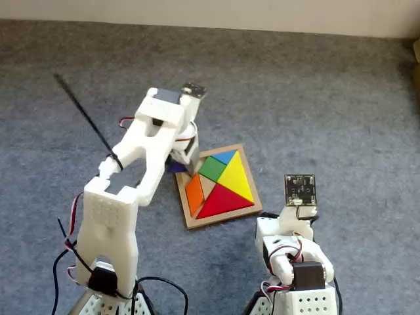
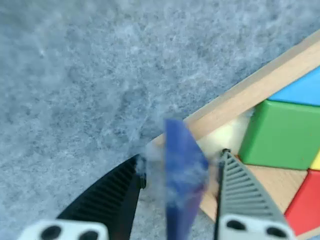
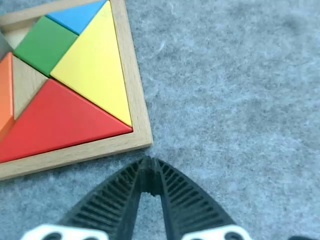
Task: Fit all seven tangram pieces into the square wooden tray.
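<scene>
The square wooden tray (image 1: 186, 213) lies mid-table and holds a blue triangle (image 1: 225, 156), a green square (image 1: 211, 168), a yellow triangle (image 1: 237, 178), a red triangle (image 1: 223, 200) and an orange piece (image 1: 194, 192). At its far-left corner my left gripper (image 2: 181, 161) is open around a dark blue piece (image 2: 182, 175) that stands on edge. A gap shows on both sides of the piece, between it and the fingers (image 2: 240, 185). This piece (image 1: 176, 167) sits over the tray's rim (image 2: 250, 90), beside a bare slot. My right gripper (image 3: 150, 172) is shut and empty, just off the tray's near-right corner (image 3: 142, 137).
Grey carpet (image 1: 328, 98) covers the whole table around the tray. A thin black cable (image 1: 82, 111) tie sticks out from my left arm at the far left. Both arm bases stand at the near edge.
</scene>
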`<state>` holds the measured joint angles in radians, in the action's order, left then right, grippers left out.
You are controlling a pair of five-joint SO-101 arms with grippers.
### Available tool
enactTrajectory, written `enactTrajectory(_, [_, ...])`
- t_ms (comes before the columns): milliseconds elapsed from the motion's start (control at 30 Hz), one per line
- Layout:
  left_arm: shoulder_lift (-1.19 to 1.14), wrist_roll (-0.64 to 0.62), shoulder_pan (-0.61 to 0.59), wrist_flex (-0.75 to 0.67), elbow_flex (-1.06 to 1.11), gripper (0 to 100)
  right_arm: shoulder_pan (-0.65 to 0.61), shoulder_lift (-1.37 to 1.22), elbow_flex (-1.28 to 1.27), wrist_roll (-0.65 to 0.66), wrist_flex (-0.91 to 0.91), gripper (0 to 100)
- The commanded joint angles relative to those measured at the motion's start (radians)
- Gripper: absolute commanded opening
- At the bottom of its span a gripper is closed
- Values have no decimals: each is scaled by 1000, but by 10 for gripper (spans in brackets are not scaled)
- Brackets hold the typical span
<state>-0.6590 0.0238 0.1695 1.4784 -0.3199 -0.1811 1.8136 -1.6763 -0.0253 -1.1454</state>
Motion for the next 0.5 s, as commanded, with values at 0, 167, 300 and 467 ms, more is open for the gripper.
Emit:
enactTrajectory(0, [7,14,-8,28,-68,163,12,16,-88,-3,-4,4])
enactTrajectory(167, [8,12,33,34,-71,108,12,16,-88,-3,-4,4])
enactTrajectory(300, [21,12,90,34,-73,87,12,16,-88,-3,-4,4])
enactTrajectory(467, [88,18,148,34,-64,87,12,16,-88,-3,-4,4])
